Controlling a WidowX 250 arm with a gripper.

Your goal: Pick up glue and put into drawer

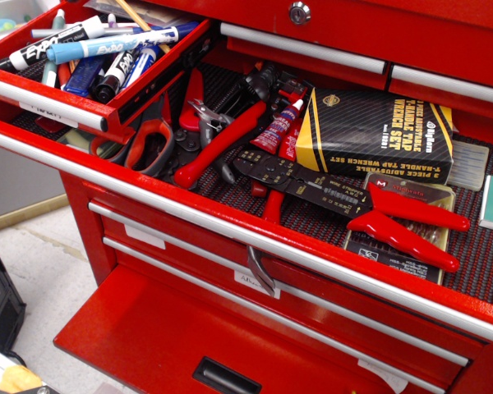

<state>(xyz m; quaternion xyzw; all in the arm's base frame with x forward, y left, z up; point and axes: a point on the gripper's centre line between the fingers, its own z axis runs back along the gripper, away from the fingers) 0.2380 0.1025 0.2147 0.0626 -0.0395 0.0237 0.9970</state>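
Red tool chest fills the frame, with pale floor seen at lower left. A wide drawer is pulled open across the middle, lined with dark ribbed mat. The glue is seen lying in this drawer, just above frame centre: a slim red bottle with blue-purple label, its white nozzle and red tip pointed toward the upper right. It is rested against the left edge of a black and yellow tap wrench box and sits beside red-handled pliers. A black crimping tool with red handles is laid just below it, over a flat drill bit case. Red-handled scissors are seen to the left. A smaller upper drawer at upper left is filled with markers. No gripper is shown anywhere, so finger state cannot be told, and the glue's position relative to the fingers cannot be given.
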